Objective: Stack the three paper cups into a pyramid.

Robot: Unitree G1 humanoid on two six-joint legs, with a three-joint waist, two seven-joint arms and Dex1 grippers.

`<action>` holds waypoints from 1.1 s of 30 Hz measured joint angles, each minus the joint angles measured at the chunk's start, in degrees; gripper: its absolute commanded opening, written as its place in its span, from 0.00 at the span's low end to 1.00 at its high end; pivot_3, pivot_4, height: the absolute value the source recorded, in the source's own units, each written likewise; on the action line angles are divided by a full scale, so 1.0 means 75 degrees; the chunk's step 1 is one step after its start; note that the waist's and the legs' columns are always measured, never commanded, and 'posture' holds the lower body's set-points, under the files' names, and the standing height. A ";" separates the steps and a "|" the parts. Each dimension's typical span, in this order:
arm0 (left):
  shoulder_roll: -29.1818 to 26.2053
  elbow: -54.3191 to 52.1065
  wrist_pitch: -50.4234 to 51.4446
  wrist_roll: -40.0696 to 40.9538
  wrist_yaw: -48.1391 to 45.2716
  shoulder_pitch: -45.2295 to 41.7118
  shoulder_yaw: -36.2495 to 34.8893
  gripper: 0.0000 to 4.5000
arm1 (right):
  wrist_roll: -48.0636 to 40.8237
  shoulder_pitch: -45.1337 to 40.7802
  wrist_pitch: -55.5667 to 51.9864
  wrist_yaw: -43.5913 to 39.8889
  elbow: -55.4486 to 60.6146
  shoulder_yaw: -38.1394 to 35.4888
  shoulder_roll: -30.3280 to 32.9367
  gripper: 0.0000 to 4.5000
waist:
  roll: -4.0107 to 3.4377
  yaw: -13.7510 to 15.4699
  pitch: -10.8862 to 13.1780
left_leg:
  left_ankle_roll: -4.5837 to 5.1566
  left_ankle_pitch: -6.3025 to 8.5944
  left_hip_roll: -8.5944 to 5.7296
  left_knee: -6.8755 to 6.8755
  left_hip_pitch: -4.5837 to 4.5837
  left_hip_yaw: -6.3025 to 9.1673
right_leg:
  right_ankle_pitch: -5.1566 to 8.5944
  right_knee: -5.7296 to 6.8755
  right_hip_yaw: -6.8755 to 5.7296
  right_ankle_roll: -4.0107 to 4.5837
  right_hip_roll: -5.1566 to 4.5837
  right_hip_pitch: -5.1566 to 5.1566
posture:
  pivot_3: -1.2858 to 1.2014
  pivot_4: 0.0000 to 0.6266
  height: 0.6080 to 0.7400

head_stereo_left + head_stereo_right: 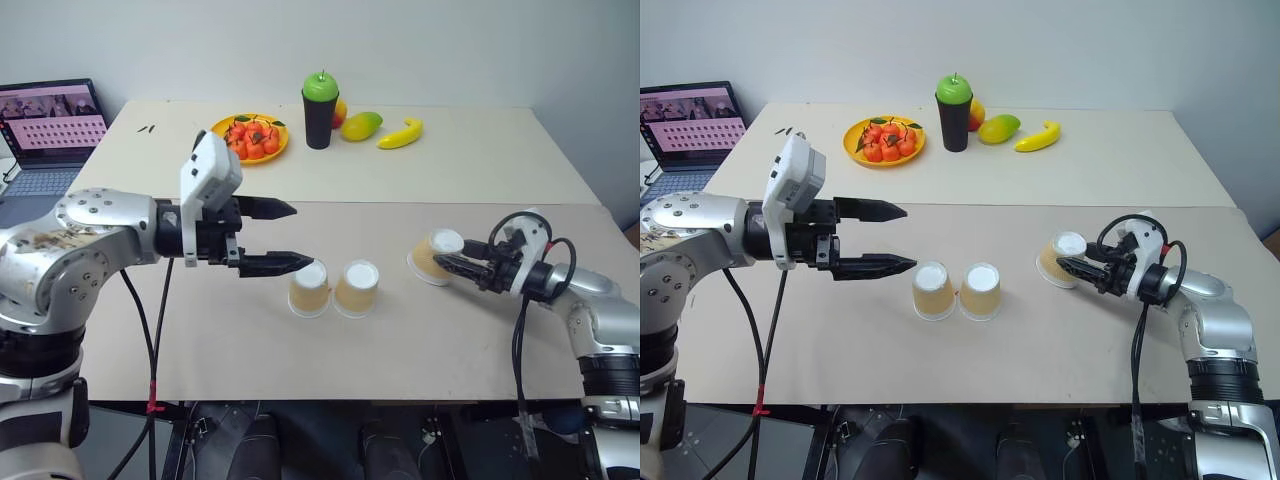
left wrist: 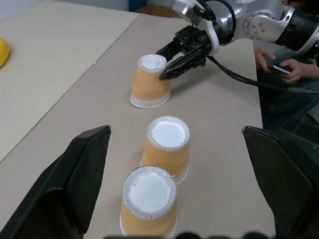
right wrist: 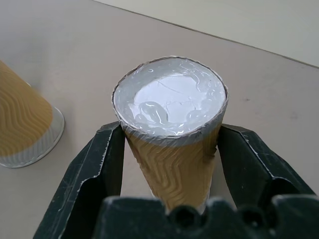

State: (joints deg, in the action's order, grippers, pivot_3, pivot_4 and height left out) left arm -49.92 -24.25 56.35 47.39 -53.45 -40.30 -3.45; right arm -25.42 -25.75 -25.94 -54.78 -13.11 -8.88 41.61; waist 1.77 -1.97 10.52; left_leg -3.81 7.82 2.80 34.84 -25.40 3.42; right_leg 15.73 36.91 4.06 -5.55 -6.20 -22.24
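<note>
Two tan ribbed paper cups (image 1: pixel 309 290) (image 1: pixel 357 288) stand upside down, side by side, in the middle of the table. The third paper cup (image 1: pixel 437 256) is to their right, upside down and tilted. My right gripper (image 1: pixel 447 264) is shut on it, one black finger pressed on each side of its wall (image 3: pixel 169 164). My left gripper (image 1: pixel 300 236) hovers open just left of the pair, pointing toward them with nothing between its fingers. The left wrist view shows all three cups in a line, the gripped one (image 2: pixel 149 82) farthest.
A black cup with a green top (image 1: pixel 320 112), an orange plate of small red fruit (image 1: pixel 251 138), a mango (image 1: pixel 361 125) and a banana (image 1: pixel 400 134) sit at the far side. A laptop (image 1: pixel 50 135) is at far left. A person's hands (image 2: pixel 279 64) are beyond the right arm.
</note>
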 measured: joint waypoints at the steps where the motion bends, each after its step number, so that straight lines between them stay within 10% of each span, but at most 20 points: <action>1: -0.0001 0.0000 -0.0006 0.0000 -0.0003 0.0015 0.0000 1.00 | -0.0002 -0.0030 -0.0019 0.0004 0.0043 0.0000 0.0017 0.59 | 0.0000 -0.0006 0.0000 | 0.0000 0.0000 0.0000 -0.0001 0.0000 0.0000 | 0.0000 0.0000 0.0000 0.0000 0.0000 0.0000 | 0.52 0.24 0.96; 20: -0.0269 -0.0008 -0.0602 -0.0237 -0.0272 0.1169 -0.0129 1.00 | -0.1702 -0.3675 -0.5434 0.0947 0.2737 0.0562 -0.0149 0.59 | -0.0022 -0.0022 0.0017 | 0.0001 0.0001 0.0002 -0.0012 0.0000 0.0000 | 0.0004 0.0010 0.0002 0.0007 0.0000 -0.0010 | 0.52 0.24 0.96; 33: -0.0206 0.0022 -0.0835 -0.0442 -0.0303 0.1269 -0.0008 1.00 | -0.2859 -0.3606 -0.6615 0.1243 0.3655 0.0580 -0.0401 0.59 | -0.0022 -0.0024 0.0017 | 0.0002 0.0002 0.0002 -0.0011 -0.0005 0.0000 | 0.0005 0.0014 0.0001 0.0008 0.0000 -0.0016 | 0.52 0.24 0.96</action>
State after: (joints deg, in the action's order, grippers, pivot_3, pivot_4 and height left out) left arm -51.47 -24.09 50.09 44.08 -55.73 -30.79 -3.51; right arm -46.86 -52.80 -75.55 -45.45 14.30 -4.53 38.61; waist 1.61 -2.15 10.65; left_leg -3.79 7.84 2.81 34.75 -25.44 3.42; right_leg 15.77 37.01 4.07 -5.48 -6.20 -22.36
